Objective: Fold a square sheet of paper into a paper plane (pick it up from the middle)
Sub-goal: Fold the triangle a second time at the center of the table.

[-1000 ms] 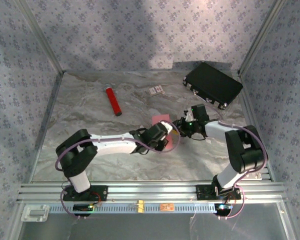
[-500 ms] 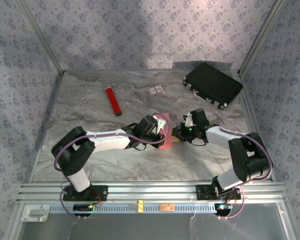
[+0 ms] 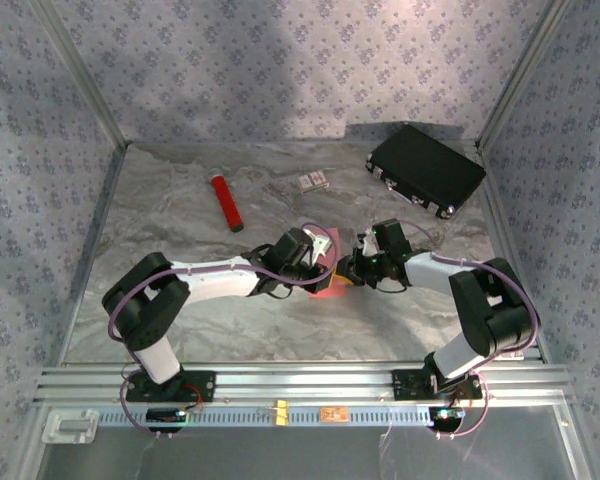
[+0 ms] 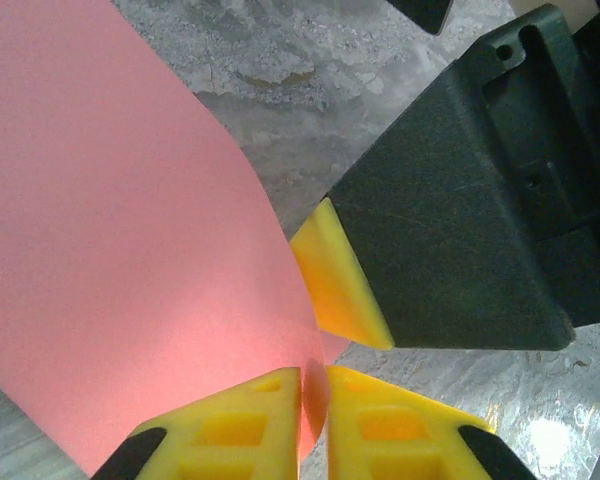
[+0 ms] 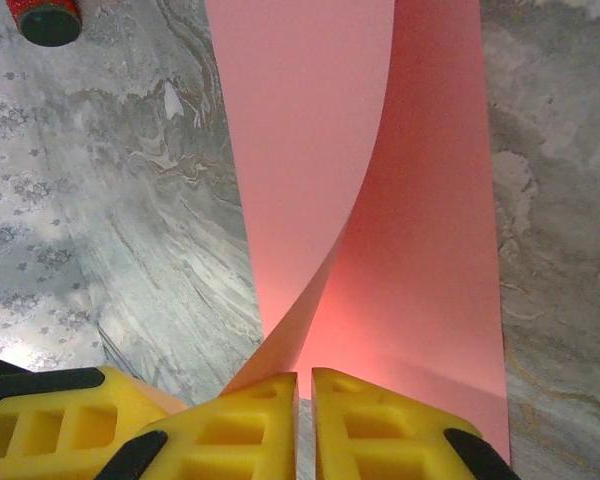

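The left tool (image 3: 318, 262) and the right tool (image 3: 352, 268) meet almost nose to nose at mid-table (image 3: 180, 300) in the top view. The square sheet of paper (image 3: 325, 287) shows pink beneath and between them, well apart from the red cylinder (image 3: 226, 203).

From the left wrist, the left tool (image 4: 313, 420) is clenched on the sheet (image 4: 120, 230): a sliver of pink sits between its yellow fingers (image 4: 230, 430), pinched at the very edge. One yellow tip of the right tool touches the same edge just beside it.

From the right wrist, the right tool (image 5: 305, 420) is not yet grasping the sheet (image 5: 420, 250), jaws nearly together where two curved layers run into them. The paper is bowed over, not creased flat.

The likely trouble:
- A second grip this close on one edge could tear the thin paper if the arms pull apart.
- The left tool's shallow pinch could slip.
- The tools could knock together.
- Pressing the curl down unaligned would set a skewed crease.
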You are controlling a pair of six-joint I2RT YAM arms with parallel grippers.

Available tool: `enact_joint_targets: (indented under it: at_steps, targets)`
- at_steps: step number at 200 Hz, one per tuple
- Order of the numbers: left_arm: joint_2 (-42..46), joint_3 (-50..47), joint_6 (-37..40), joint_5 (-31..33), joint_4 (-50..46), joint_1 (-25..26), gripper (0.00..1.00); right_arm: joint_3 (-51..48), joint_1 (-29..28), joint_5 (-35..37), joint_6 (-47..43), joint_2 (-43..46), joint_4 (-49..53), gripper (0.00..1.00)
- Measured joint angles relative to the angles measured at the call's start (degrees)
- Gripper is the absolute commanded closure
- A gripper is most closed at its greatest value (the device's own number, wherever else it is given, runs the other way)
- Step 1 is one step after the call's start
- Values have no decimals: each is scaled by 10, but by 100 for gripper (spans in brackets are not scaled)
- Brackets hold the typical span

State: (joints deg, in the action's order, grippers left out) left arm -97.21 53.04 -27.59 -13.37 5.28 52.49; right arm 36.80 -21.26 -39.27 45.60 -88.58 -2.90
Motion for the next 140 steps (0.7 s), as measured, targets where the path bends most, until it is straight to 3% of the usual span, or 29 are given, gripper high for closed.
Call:
enact_joint_targets:
  at_steps: [42,140]
  targets:
    - [-1,0,0,1,6,-1,98,0,0,0,0,-2,-1,87]
    - [-7,0,10,1,-9,-4,99,-20,-14,68,12,4,16,90]
